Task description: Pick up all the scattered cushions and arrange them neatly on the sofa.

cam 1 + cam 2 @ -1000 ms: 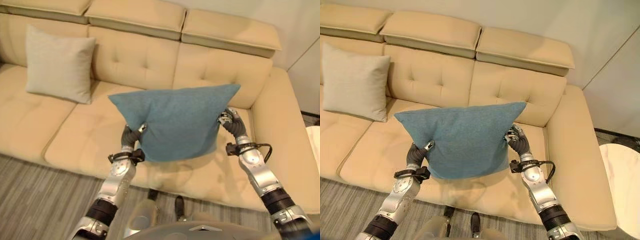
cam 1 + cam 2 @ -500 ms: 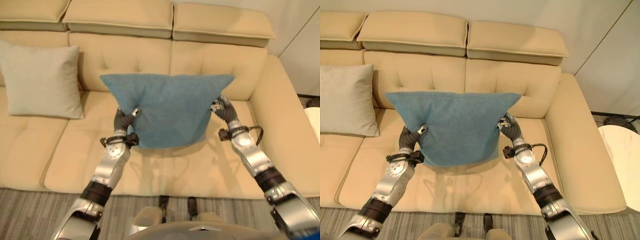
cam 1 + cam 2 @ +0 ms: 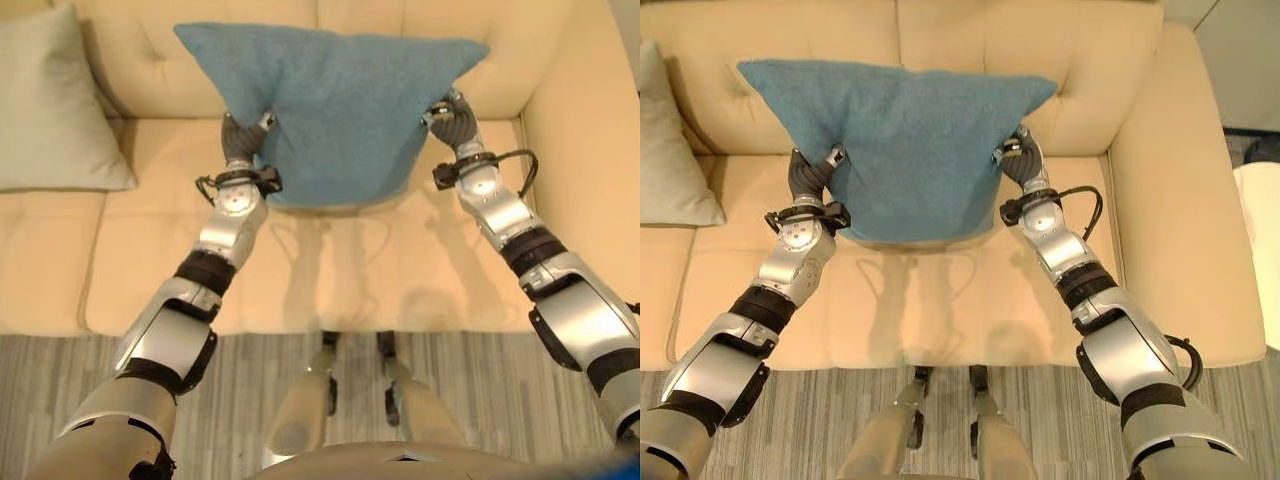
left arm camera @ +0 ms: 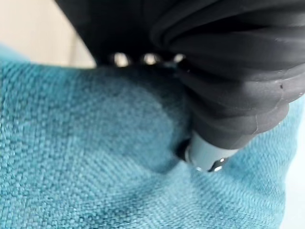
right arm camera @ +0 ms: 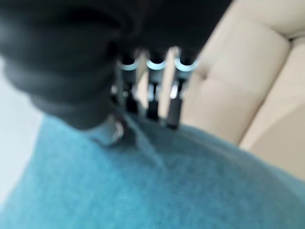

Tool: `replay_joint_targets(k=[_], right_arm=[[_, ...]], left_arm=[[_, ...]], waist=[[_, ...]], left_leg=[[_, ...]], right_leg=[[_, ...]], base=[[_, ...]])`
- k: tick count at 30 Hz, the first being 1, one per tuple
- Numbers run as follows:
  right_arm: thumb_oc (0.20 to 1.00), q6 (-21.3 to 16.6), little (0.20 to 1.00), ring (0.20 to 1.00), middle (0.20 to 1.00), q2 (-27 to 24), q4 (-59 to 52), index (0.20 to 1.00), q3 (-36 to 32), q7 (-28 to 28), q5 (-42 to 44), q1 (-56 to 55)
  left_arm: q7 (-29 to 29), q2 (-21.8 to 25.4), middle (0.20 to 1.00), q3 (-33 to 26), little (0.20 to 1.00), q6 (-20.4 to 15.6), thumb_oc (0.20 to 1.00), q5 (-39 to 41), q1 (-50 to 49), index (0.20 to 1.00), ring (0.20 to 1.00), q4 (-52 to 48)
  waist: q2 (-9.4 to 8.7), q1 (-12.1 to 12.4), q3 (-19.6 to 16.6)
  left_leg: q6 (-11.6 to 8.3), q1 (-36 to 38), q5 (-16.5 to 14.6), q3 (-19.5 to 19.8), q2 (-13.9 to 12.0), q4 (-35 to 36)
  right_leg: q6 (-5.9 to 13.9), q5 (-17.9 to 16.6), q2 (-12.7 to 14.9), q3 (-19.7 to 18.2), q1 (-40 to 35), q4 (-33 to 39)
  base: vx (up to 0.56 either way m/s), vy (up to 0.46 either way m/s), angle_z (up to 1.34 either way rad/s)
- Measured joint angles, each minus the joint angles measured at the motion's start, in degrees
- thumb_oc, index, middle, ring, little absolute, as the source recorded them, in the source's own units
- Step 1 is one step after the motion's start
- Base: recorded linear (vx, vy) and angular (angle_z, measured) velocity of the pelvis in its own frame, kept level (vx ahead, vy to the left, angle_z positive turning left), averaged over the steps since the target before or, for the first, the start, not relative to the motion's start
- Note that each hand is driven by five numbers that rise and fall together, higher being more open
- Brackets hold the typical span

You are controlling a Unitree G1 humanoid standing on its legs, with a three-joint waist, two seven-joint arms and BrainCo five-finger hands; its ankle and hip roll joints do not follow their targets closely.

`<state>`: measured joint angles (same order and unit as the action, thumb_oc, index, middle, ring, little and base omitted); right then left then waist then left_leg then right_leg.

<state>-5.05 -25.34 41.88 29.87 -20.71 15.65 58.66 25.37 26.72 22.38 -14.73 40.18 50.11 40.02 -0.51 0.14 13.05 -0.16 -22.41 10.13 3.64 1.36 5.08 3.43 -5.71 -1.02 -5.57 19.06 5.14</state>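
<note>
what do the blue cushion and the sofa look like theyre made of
Teal-blue square cushion: coarse woven fabric, matt; the left wrist view shows a clear weave. Cream tufted sofa: smooth, faintly shiny covering with button dimples, probably leather or an imitation; which one is unclear.

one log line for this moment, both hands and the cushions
left hand pinching blue cushion | right hand pinching it | above sofa seat | beige cushion against backrest

A grey striped floor (image 3: 820,420) runs along the front edge of the sofa. At the far right, past the sofa's right arm, the rim of a pale round side table (image 3: 1262,250) stands on that floor. Behind it, a light wall panel (image 3: 1240,60) rises, with a small dark object (image 3: 1262,148) at its foot, too cut off to identify.
</note>
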Motion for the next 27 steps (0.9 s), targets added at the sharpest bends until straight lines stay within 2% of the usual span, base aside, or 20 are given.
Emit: replay_joint_targets(k=[6,10,15,18,19,20,22,23,25,26,27], right_arm=[[0.200,-0.36,0.200,0.200,0.200,-0.17,2.12,0.200,2.54,-1.42,0.03,5.44],[0.200,-1.44,0.200,0.200,0.200,-0.64,4.27,0.200,4.41,-2.68,0.03,11.34],[0.200,-2.24,0.200,0.200,0.200,-2.40,5.25,0.200,6.17,-3.80,0.03,14.67],[0.200,-2.32,0.200,0.200,0.200,-4.69,5.38,0.200,7.00,-4.54,0.03,16.92],[0.200,-2.51,0.200,0.200,0.200,-5.23,5.40,0.200,6.80,-4.69,0.03,17.54],[0.200,-2.73,0.200,0.200,0.200,-5.99,5.43,0.200,7.47,-4.77,0.03,18.29],[0.200,-2.98,0.200,0.200,0.200,-6.98,5.41,0.200,7.66,-4.80,0.04,18.58],[0.200,-3.06,0.200,0.200,0.200,-7.38,5.55,0.200,7.51,-4.94,0.07,18.57],[0.200,-3.46,0.200,0.200,0.200,-9.53,5.86,0.200,6.39,-5.02,1.09,18.57],[0.438,-3.47,0.438,0.438,0.438,-10.40,5.91,0.438,6.02,-5.04,1.16,18.62],[0.551,-3.71,0.551,0.551,0.551,-11.12,6.50,0.551,6.10,-5.06,1.23,19.06]], left_arm=[[0.11,0.00,0.200,-0.10,0.200,-0.92,0.200,1.83,5.66,0.200,0.200,4.63],[0.18,1.64,0.200,1.39,0.200,-2.22,0.200,1.95,12.39,0.200,0.200,7.49],[0.11,1.59,0.200,3.51,0.200,-2.18,0.200,1.82,17.78,0.200,0.200,10.97],[0.09,1.77,0.200,4.61,0.200,-2.17,0.200,1.33,20.65,0.200,0.200,10.78],[0.08,1.75,0.200,4.59,0.200,-2.18,0.200,1.21,21.53,0.200,0.200,10.58],[0.09,1.74,0.316,4.55,0.316,-2.19,0.316,1.19,22.20,0.316,0.316,10.56],[0.10,1.22,0.812,4.57,0.812,-2.22,0.812,1.14,22.50,0.812,0.812,10.09],[0.09,1.19,1.000,4.60,1.000,-2.23,1.000,0.85,22.53,1.000,1.000,9.24],[0.08,1.17,1.000,5.53,1.000,-2.33,1.000,-0.51,23.54,1.000,1.000,7.82],[0.08,0.87,1.000,6.80,1.000,-2.31,1.000,-1.08,24.19,1.000,1.000,7.21],[0.08,0.74,1.000,7.23,1.000,-2.31,1.000,-1.47,24.57,1.000,1.000,6.59]], waist=[[-0.92,-0.51,0.31],[-2.19,-0.29,0.35],[-2.56,-0.36,0.43],[-2.68,0.35,0.46],[-3.21,0.76,0.76],[-3.43,0.79,0.84],[-3.68,1.03,0.98],[-4.05,1.01,1.17],[-4.68,1.05,1.51],[-4.76,1.18,1.55],[-4.87,1.29,1.61]], left_leg=[[-0.01,-4.47,0.01,0.04,-0.69,-0.23],[-0.67,-9.36,0.55,0.49,-1.14,-0.43],[-0.68,-12.15,0.57,1.99,-1.19,-0.62],[-0.68,-14.81,0.57,3.43,-1.17,-1.19],[-0.68,-15.35,0.57,3.46,-1.22,-1.19],[-0.69,-16.15,0.58,3.79,-1.22,-1.33],[-0.69,-16.91,0.58,4.71,-1.25,-1.56],[-0.70,-17.76,0.57,5.61,-1.16,-2.38],[-0.72,-19.43,0.57,7.48,-1.08,-3.50],[-0.75,-20.11,0.59,8.12,-1.28,-3.40],[-0.85,-20.63,0.66,8.35,-1.28,-3.46]], right_leg=[[0.46,-0.43,-0.72,-0.06,4.58,-0.07],[0.71,-0.78,-1.14,0.34,9.49,-0.48],[0.76,-0.80,-1.26,2.06,11.90,-0.68],[0.76,-0.80,-1.38,3.22,14.27,-1.23],[0.76,-0.80,-1.42,3.23,14.88,-1.26],[0.76,-0.80,-1.44,3.46,15.51,-1.35],[0.89,-0.70,-1.59,4.12,16.29,-2.10],[0.89,-0.71,-1.58,5.24,16.62,-2.36],[0.89,-0.70,-1.68,6.46,17.83,-3.04],[0.98,-0.64,-1.95,6.52,18.51,-3.48],[1.06,-0.58,-1.96,6.73,18.97,-3.71]], base=[[0.01,0.013,-0.05],[0.00,0.016,0.01],[0.02,0.023,0.11],[0.01,-0.004,0.09],[0.04,-0.001,0.06],[0.05,0.006,0.08],[0.04,0.021,0.10],[0.01,0.020,0.15],[0.00,-0.001,0.26],[0.01,0.004,0.24],[-0.01,0.022,0.14]])
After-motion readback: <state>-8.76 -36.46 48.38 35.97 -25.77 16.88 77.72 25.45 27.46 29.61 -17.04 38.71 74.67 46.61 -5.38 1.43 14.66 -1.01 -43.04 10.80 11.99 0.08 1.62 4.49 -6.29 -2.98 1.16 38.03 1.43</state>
